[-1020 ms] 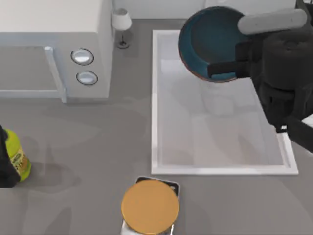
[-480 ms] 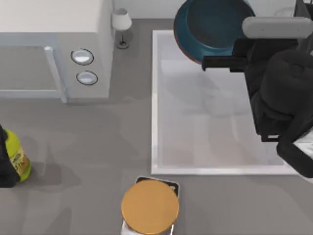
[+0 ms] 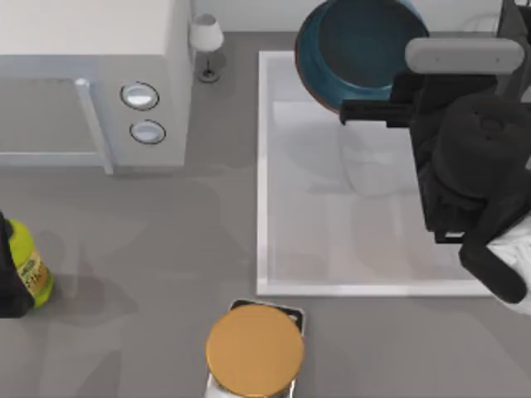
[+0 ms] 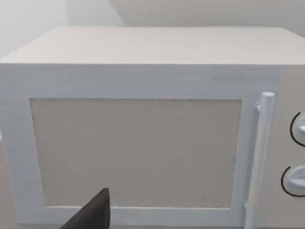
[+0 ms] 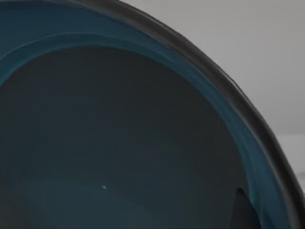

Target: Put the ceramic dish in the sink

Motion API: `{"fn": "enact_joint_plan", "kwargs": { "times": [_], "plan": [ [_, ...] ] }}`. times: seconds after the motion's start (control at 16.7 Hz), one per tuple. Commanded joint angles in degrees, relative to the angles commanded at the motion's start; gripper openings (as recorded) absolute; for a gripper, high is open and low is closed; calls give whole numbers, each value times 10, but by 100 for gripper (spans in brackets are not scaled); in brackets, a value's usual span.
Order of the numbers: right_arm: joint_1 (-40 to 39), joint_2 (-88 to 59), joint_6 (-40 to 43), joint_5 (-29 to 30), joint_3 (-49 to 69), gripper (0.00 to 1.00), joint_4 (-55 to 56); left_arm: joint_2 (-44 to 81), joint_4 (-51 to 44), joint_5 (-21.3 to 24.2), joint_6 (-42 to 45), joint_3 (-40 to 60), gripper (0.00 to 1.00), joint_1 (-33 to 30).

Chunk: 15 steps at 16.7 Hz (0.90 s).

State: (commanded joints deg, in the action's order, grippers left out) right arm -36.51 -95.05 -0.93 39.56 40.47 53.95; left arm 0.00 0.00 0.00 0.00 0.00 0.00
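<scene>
The ceramic dish (image 3: pixel 358 46), a glossy teal-blue bowl with a reddish-brown rim, hangs over the far edge of the sink (image 3: pixel 262 182), partly past its back rim. My right gripper (image 3: pixel 371 110) is shut on the bowl's near rim, and the black arm stretches over the sink's right side. In the right wrist view the dish's dark blue inside (image 5: pixel 119 143) is very close. My left arm (image 3: pixel 7 278) is parked at the table's left edge, with one dark fingertip (image 4: pixel 94 214) showing in the left wrist view.
A white microwave-like box (image 3: pixel 83 75) with two round knobs stands at the back left, its door (image 4: pixel 136 152) facing the left wrist camera. A small lamp (image 3: pixel 206 46) is beside it. A yellow bottle (image 3: pixel 29 269) sits by the left arm. An orange disc (image 3: pixel 254 350) lies at the front.
The right gripper has carried the dish from over the sink's back right part toward the far edge. In the last half second it has barely moved. The left arm stayed still.
</scene>
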Motion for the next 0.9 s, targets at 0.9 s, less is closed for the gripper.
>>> {"fn": "enact_joint_plan", "kwargs": {
  "times": [0.9],
  "plan": [
    [-7,-328,0,-3,-56,0,385,0,0,0,0,0,100,0]
  ]
}}
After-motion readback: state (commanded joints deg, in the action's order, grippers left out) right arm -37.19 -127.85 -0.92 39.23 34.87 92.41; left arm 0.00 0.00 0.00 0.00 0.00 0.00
